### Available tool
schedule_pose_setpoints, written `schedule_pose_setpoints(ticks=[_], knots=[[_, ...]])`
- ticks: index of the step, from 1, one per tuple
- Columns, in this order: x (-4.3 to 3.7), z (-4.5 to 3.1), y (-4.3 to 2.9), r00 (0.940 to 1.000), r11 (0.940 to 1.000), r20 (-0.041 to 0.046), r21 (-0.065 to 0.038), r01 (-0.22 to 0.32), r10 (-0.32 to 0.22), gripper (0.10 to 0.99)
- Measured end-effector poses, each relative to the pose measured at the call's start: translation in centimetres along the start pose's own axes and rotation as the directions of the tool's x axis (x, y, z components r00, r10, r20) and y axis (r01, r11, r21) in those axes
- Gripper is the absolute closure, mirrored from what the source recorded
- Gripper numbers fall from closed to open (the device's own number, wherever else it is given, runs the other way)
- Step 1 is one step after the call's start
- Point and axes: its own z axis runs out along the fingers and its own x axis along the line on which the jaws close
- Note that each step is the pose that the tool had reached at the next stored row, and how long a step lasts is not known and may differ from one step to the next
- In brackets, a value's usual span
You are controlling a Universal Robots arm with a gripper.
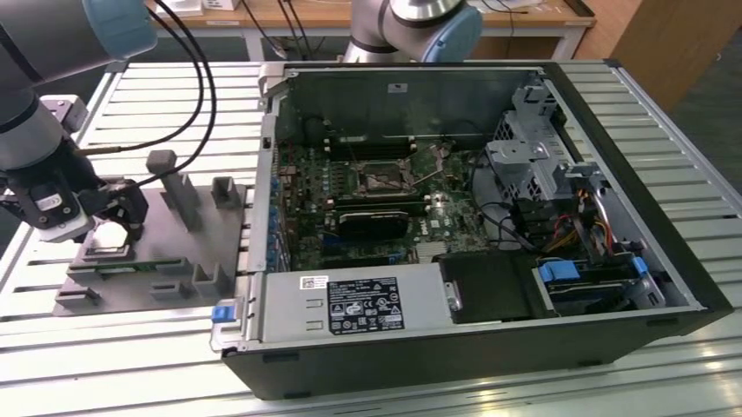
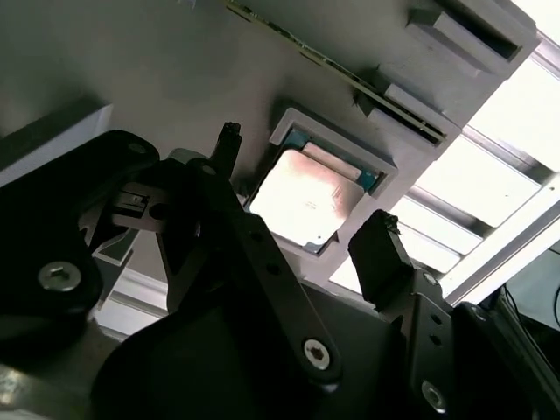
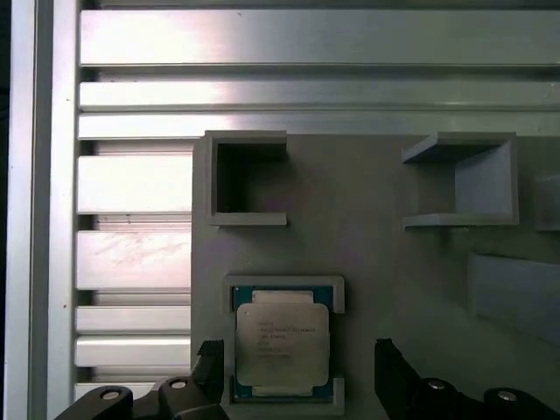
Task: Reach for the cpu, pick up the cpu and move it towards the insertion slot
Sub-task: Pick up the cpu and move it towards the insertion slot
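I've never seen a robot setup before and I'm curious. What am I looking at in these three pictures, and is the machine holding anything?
The exterior view comes from a camera standing off the machine. At that view's left, a robot arm reaches over a grey fixture plate on a table of metal slats. Beside the plate lies an open computer case. The square insertion slot on its circuit board is where a chip goes.

The two wrist views come from cameras riding on the arm, looking past its pincer. Both show the cpu, a flat silver chip lying in a nest in the plate. The pincer is open, with one finger on each side of the cpu, and it holds nothing.
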Motion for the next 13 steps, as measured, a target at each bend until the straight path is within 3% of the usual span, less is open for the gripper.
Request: schedule_pose_setpoints(ticks=[6, 7, 13], knots=[[0.17, 0.41, 0.09, 1.0, 1.0, 0.004, 0.0, 0.0, 0.0, 0.325], [0.19, 0.46, 0.1, 1.0, 1.0, 0.0041, 0.0, 0.0, 0.0, 0.392], [0.33, 0.77, 0.16, 1.0, 1.0, 0.0046, 0.0, 0.0, 0.0, 0.392]])
